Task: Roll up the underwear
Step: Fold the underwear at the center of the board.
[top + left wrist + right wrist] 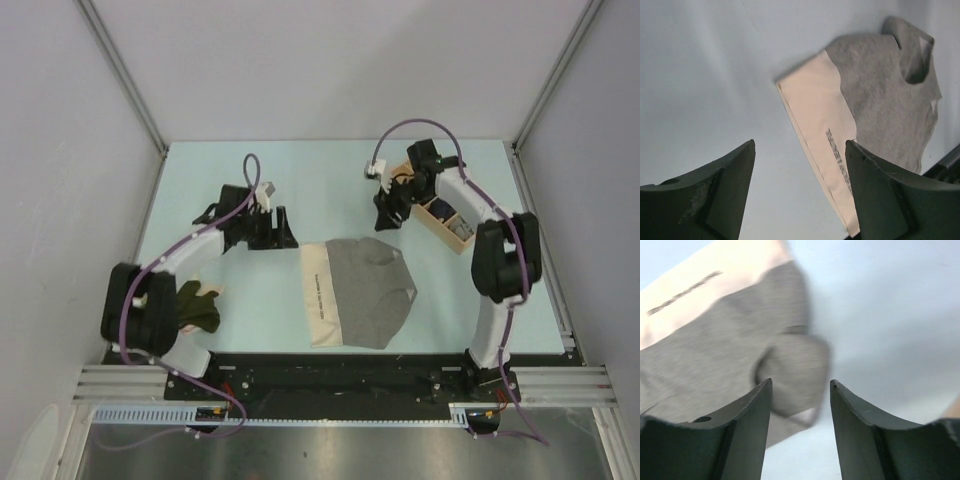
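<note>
Grey underwear point(368, 292) with a pale beige waistband point(320, 295) lies flat on the table's middle. In the left wrist view the underwear point(885, 100) spreads ahead and to the right, its printed waistband point(820, 120) running under the right finger. My left gripper point(275, 228) point(800, 147) hovers open just left of and behind the waistband, holding nothing. My right gripper point(390, 215) point(801, 382) stands open above the garment's far right corner, where a grey leg opening point(790, 375) shows blurred between the fingers. A dark olive underwear point(198, 305) lies crumpled by the left arm's base.
A light wooden tray point(446, 223) with compartments stands at the back right, under the right arm's forearm. Grey walls and metal frame posts close in the pale blue table point(270, 320) on three sides.
</note>
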Robot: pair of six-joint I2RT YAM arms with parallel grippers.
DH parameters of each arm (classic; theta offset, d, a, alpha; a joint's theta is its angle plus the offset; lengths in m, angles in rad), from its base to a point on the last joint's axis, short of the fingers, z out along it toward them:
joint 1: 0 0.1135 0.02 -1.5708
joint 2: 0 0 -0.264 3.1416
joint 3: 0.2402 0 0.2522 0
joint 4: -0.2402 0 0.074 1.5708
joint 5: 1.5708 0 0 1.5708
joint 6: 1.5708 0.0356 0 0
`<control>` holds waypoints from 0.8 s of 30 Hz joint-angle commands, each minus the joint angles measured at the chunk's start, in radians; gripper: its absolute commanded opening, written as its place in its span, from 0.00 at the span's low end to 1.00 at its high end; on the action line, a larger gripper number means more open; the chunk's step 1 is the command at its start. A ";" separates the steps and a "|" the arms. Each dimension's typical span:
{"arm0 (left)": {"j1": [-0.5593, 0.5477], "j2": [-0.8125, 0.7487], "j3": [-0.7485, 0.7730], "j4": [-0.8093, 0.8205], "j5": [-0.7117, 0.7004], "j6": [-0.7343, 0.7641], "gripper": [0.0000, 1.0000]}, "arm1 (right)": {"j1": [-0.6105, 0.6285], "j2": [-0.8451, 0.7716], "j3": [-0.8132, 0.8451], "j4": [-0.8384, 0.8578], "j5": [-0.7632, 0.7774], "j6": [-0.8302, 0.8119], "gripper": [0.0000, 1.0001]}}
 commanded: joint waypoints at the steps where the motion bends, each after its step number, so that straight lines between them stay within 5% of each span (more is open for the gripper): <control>1: -0.015 0.182 0.202 -0.044 -0.001 0.021 0.76 | -0.042 0.245 0.194 -0.097 -0.034 0.109 0.52; 8: -0.044 0.436 0.405 -0.128 -0.009 0.045 0.73 | -0.022 0.426 0.414 -0.199 0.009 0.103 0.53; 17: -0.088 0.547 0.466 -0.184 -0.064 0.073 0.65 | 0.014 0.460 0.382 -0.219 0.051 0.092 0.51; 20: -0.099 0.556 0.468 -0.199 -0.070 0.086 0.64 | 0.031 0.462 0.359 -0.222 0.058 0.083 0.48; 24: -0.108 0.570 0.472 -0.205 -0.073 0.091 0.56 | 0.042 0.462 0.347 -0.206 0.075 0.092 0.32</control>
